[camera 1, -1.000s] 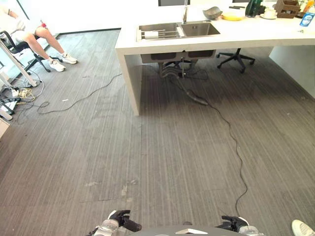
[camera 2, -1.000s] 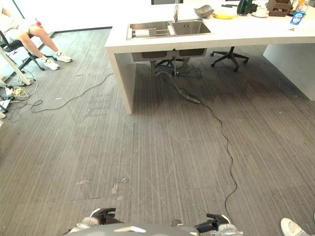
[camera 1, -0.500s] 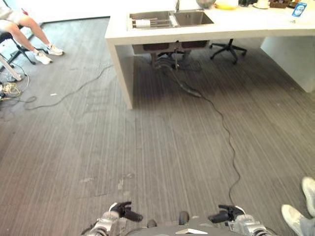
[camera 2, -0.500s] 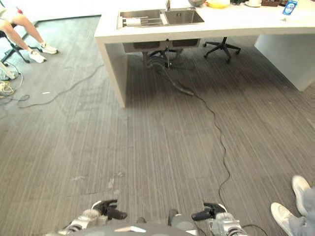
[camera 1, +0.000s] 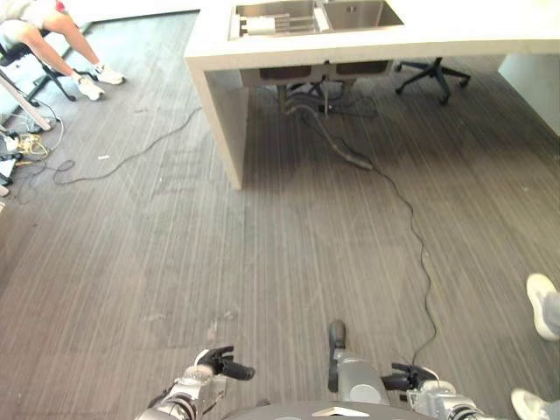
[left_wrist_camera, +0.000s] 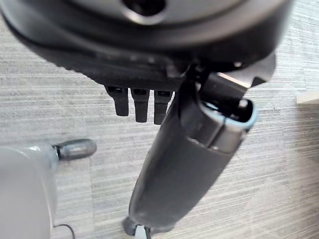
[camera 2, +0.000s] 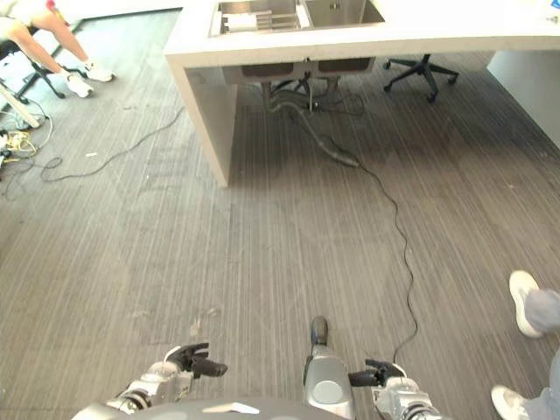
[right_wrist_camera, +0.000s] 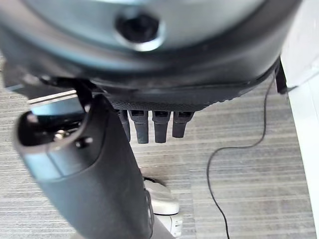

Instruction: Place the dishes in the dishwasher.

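Since the earlier frame my view has dipped, pushing the bench [camera 1: 350, 48] and sink [camera 1: 359, 13] toward 12 o'clock. Left hand [camera 1: 223, 362] and right hand [camera 1: 404, 378] hang low, fingers relaxed, holding nothing. I see no dishes or dishwasher; everything's left.

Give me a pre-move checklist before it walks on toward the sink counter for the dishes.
1. Left hand free: ok, fingers relaxed, holding nothing.
2. Right hand free: ok, fingers relaxed, holding nothing.
3. Floor path: not ok, a black floor cable trails from under the counter toward the robot's right side.
4. Bystanders: not ok, a person's shoes stand close on the right; a seated person is far left.
5. Dishes located: cannot tell; the sink holds a rack, contents unclear.
6. Dishwasher located: cannot tell.
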Tool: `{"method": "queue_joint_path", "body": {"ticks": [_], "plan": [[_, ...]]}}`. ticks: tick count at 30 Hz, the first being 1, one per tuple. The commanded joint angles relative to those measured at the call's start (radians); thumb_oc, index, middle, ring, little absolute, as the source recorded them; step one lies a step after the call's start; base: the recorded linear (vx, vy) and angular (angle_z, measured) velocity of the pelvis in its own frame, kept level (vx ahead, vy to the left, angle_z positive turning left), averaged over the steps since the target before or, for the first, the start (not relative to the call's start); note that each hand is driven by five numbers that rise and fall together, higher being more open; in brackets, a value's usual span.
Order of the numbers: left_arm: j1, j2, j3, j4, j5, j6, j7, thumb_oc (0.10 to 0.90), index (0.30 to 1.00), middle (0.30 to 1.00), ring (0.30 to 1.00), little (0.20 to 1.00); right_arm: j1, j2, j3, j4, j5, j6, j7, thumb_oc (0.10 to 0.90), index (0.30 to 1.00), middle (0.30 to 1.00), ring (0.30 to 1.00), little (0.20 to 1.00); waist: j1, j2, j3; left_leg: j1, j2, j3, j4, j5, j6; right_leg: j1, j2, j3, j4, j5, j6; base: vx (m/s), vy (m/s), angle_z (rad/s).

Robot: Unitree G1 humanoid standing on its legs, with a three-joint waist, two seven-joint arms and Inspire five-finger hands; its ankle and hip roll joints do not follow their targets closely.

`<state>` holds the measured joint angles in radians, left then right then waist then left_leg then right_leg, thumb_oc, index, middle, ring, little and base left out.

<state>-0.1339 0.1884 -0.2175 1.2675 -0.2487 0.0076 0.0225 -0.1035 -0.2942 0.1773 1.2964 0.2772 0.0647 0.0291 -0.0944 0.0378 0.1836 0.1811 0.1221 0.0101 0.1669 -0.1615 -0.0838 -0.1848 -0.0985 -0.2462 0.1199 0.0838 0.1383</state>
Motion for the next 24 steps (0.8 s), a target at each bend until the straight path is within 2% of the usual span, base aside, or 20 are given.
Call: {"method": "queue_joint_path", "body": {"ticks": [1, 2, 3, 4, 5, 7, 8, 9, 10, 12, 13, 14, 15, 16, 19, 20, 21, 22, 23, 24], "plan": [[-0.057, 0.040, 0.006, -0.058, -0.041, -0.022, -0.014, 0.800, 0.900, 0.900, 0.900, 0.900, -0.027, -0.024, 0.047, -0.006, -0.006, -0.031, 0.013, 0.800, 0.900, 0.900, 0.900, 0.900, 0.031, -0.016, -0.023, -0.117, 0.018, -0.015, 0.519, 0.217, 0.006, 0.052, 0.031, 0.018, 0.009, -0.099, -0.076, 0.43, -0.439, -0.07], [-0.058, 0.049, 0.006, -0.080, -0.049, -0.020, -0.012, 0.800, 0.900, 0.900, 0.900, 0.900, -0.022, -0.032, 0.045, -0.011, -0.004, -0.033, 0.008, 0.800, 0.900, 0.900, 0.900, 0.900, 0.045, -0.025, 0.000, -0.188, 0.027, -0.025, 0.660, 0.278, 0.011, 0.096, 0.043, 0.015, -0.003, -0.118, -0.105, 0.56, -0.600, -0.13], [-0.061, 0.064, 0.009, -0.104, -0.064, -0.020, -0.003, 0.800, 0.900, 0.900, 0.900, 0.900, -0.024, -0.046, 0.037, -0.013, -0.002, -0.035, -0.001, 0.800, 0.900, 0.900, 0.900, 0.900, 0.062, -0.040, 0.029, -0.268, 0.043, -0.015, 0.777, 0.297, 0.026, 0.138, 0.053, 0.018, -0.020, -0.131, -0.130, 0.23, -0.300, -0.14], [-0.061, 0.064, 0.009, -0.104, -0.064, -0.020, -0.003, 0.800, 0.900, 0.900, 0.900, 0.900, -0.024, -0.046, 0.037, -0.013, -0.002, -0.035, -0.001, 0.800, 0.900, 0.900, 0.900, 0.900, 0.061, -0.038, 0.030, -0.270, 0.045, -0.017, 0.781, 0.295, 0.025, 0.138, 0.056, 0.017, -0.020, -0.131, -0.131, 0.32, -0.315, -0.25], [-0.074, 0.074, 0.002, -0.128, -0.094, -0.015, 0.001, 0.800, 0.900, 0.900, 0.900, 0.900, -0.036, -0.063, 0.035, 0.001, 0.002, -0.024, -0.014, 0.800, 0.900, 0.900, 0.900, 0.900, 0.095, -0.047, 0.063, -0.427, -0.002, 0.001, 0.851, 0.235, 0.051, 0.200, 0.074, 0.037, -0.041, -0.157, -0.147, 0.39, -0.161, -0.19], [-0.074, 0.073, 0.010, -0.166, -0.117, -0.024, -0.005, 0.800, 0.900, 0.900, 0.900, 0.900, -0.030, -0.065, 0.037, 0.006, -0.004, -0.022, -0.008, 0.800, 0.900, 0.900, 0.900, 0.900, 0.134, -0.035, 0.056, -0.493, -0.113, 0.015, 0.700, 0.194, 0.049, 0.275, 0.089, 0.069, -0.076, -0.174, -0.127, 0.48, -0.090, 0.19], [-0.074, 0.073, 0.009, -0.166, -0.117, -0.024, -0.005, 0.800, 0.900, 0.900, 0.900, 0.900, -0.030, -0.064, 0.037, 0.006, -0.004, -0.022, -0.008, 0.800, 0.900, 0.900, 0.900, 0.900, 0.134, -0.039, 0.054, -0.492, -0.117, 0.016, 0.693, 0.198, 0.049, 0.273, 0.084, 0.069, -0.076, -0.173, -0.127, 0.55, -0.020, -0.05], [-0.069, 0.085, 0.023, -0.215, -0.138, -0.036, 0.002, 0.800, 0.900, 0.900, 0.900, 0.900, -0.019, -0.067, 0.036, -0.007, -0.005, -0.030, 0.001, 0.800, 0.900, 0.900, 0.900, 0.900, 0.168, -0.029, 0.040, -0.491, -0.153, 0.032, 0.431, 0.215, 0.045, 0.315, 0.098, 0.090, -0.108, -0.198, -0.104, 0.37, -0.017, -0.57], [-0.069, 0.085, 0.023, -0.215, -0.138, -0.036, 0.002, 0.800, 0.900, 0.900, 0.900, 0.900, -0.019, -0.067, 0.036, -0.007, -0.005, -0.030, 0.001, 0.800, 0.900, 0.900, 0.900, 0.900, 0.168, -0.029, 0.040, -0.491, -0.153, 0.032, 0.430, 0.216, 0.045, 0.315, 0.098, 0.090, -0.108, -0.198, -0.104, 0.60, -0.020, -0.74], [-0.053, 0.120, 0.055, -0.330, -0.165, -0.052, 0.006, 0.800, 0.900, 0.900, 0.900, 0.900, -0.009, -0.077, 0.028, -0.020, -0.020, -0.042, 0.008, 0.800, 0.900, 0.900, 0.900, 0.900, 0.216, 0.011, 0.024, -0.490, -0.171, 0.083, -0.062, 0.296, 0.036, 0.394, 0.163, 0.115, -0.154, -0.232, -0.093, 0.68, 0.011, -0.30], [-0.050, 0.133, 0.072, -0.354, -0.184, -0.060, 0.011, 0.800, 0.900, 0.900, 0.900, 0.900, -0.013, -0.077, 0.022, -0.015, -0.029, -0.046, 0.004, 0.800, 0.900, 0.900, 0.900, 0.900, 0.233, 0.011, 0.030, -0.526, -0.181, 0.113, -0.144, 0.314, 0.016, 0.427, 0.178, 0.132, -0.157, -0.254, -0.092, 0.77, 0.004, -0.26], [-0.040, 0.142, 0.086, -0.390, -0.209, -0.066, 0.005, 0.800, 0.900, 0.900, 0.900, 0.900, -0.014, -0.076, 0.016, -0.008, -0.040, -0.045, 0.007, 0.800, 0.900, 0.900, 0.900, 0.900, 0.244, 0.006, 0.027, -0.539, -0.184, 0.153, -0.171, 0.322, 0.012, 0.469, 0.184, 0.146, -0.162, -0.283, -0.094, 0.62, 0.001, -0.42], [-0.026, 0.147, 0.098, -0.417, -0.229, -0.066, -0.005, 0.800, 0.900, 0.900, 0.900, 0.900, -0.012, -0.072, 0.011, 0.008, -0.043, -0.040, 0.015, 0.800, 0.900, 0.900, 0.900, 0.900, 0.252, 0.007, 0.003, -0.505, -0.183, 0.171, -0.198, 0.321, 0.038, 0.483, 0.186, 0.154, -0.153, -0.300, -0.090, 0.43, 0.012, -0.61], [-0.025, 0.148, 0.098, -0.418, -0.230, -0.066, -0.005, 0.800, 0.900, 0.900, 0.900, 0.900, -0.012, -0.072, 0.011, 0.008, -0.043, -0.040, 0.015, 0.800, 0.900, 0.900, 0.900, 0.900, 0.254, 0.005, 0.005, -0.499, -0.184, 0.174, -0.202, 0.322, 0.039, 0.485, 0.184, 0.156, -0.153, -0.301, -0.089, 0.62, 0.045, -0.65], [0.020, 0.177, 0.145, -0.526, -0.262, -0.071, -0.001, 0.800, 0.900, 0.900, 0.900, 0.900, 0.009, -0.047, 0.008, 0.013, -0.079, -0.037, 0.036, 0.800, 0.900, 0.900, 0.900, 0.900, 0.281, -0.021, -0.029, -0.451, -0.203, 0.157, -0.180, 0.345, 0.090, 0.476, 0.176, 0.163, -0.027, -0.350, -0.065, 0.51, 0.061, -0.49], [0.050, 0.206, 0.164, -0.601, -0.262, -0.074, -0.010, 0.800, 0.900, 0.900, 0.900, 0.900, 0.023, -0.044, -0.013, 0.022, -0.093, -0.032, 0.042, 0.800, 0.900, 0.900, 0.900, 0.900, 0.297, -0.057, -0.047, -0.408, -0.221, 0.139, -0.184, 0.316, 0.111, 0.430, 0.127, 0.132, 0.179, -0.271, 0.014, 0.71, 0.158, -0.42], [0.045, 0.215, 0.168, -0.631, -0.274, -0.073, -0.006, 0.800, 0.900, 0.900, 0.900, 0.900, 0.035, -0.045, -0.021, 0.026, -0.100, -0.033, 0.050, 0.800, 0.900, 0.900, 0.900, 0.900, 0.281, -0.057, -0.047, -0.381, -0.217, 0.137, -0.187, 0.301, 0.120, 0.366, 0.104, 0.122, 0.338, -0.171, 0.056, 0.54, 0.135, -0.25], [0.045, 0.215, 0.168, -0.631, -0.274, -0.073, -0.006, 0.800, 0.900, 0.900, 0.900, 0.900, 0.035, -0.045, -0.021, 0.026, -0.100, -0.033, 0.050, 0.800, 0.900, 0.900, 0.900, 0.900, 0.282, -0.056, -0.048, -0.382, -0.216, 0.137, -0.187, 0.300, 0.119, 0.365, 0.104, 0.122, 0.338, -0.171, 0.056, 0.45, 0.143, -0.15], [0.059, 0.244, 0.191, -0.712, -0.273, -0.081, -0.003, 0.800, 0.900, 0.900, 0.900, 0.900, 0.053, -0.062, -0.040, 0.033, -0.106, -0.026, 0.060, 0.800, 0.900, 0.900, 0.900, 0.900, 0.250, -0.048, -0.031, -0.314, -0.220, 0.111, -0.193, 0.254, 0.145, 0.290, 0.065, 0.117, 0.546, -0.053, 0.088, 0.39, 0.129, -0.03], [0.064, 0.259, 0.197, -0.754, -0.269, -0.084, -0.004, 0.800, 0.900, 0.900, 0.900, 0.900, 0.056, -0.071, -0.050, 0.039, -0.105, -0.023, 0.061, 0.800, 0.900, 0.900, 0.900, 0.900, 0.246, -0.028, -0.028, -0.286, -0.207, 0.096, -0.198, 0.239, 0.152, 0.257, 0.060, 0.102, 0.628, -0.029, 0.089, 0.55, 0.150, 0.25]]}}
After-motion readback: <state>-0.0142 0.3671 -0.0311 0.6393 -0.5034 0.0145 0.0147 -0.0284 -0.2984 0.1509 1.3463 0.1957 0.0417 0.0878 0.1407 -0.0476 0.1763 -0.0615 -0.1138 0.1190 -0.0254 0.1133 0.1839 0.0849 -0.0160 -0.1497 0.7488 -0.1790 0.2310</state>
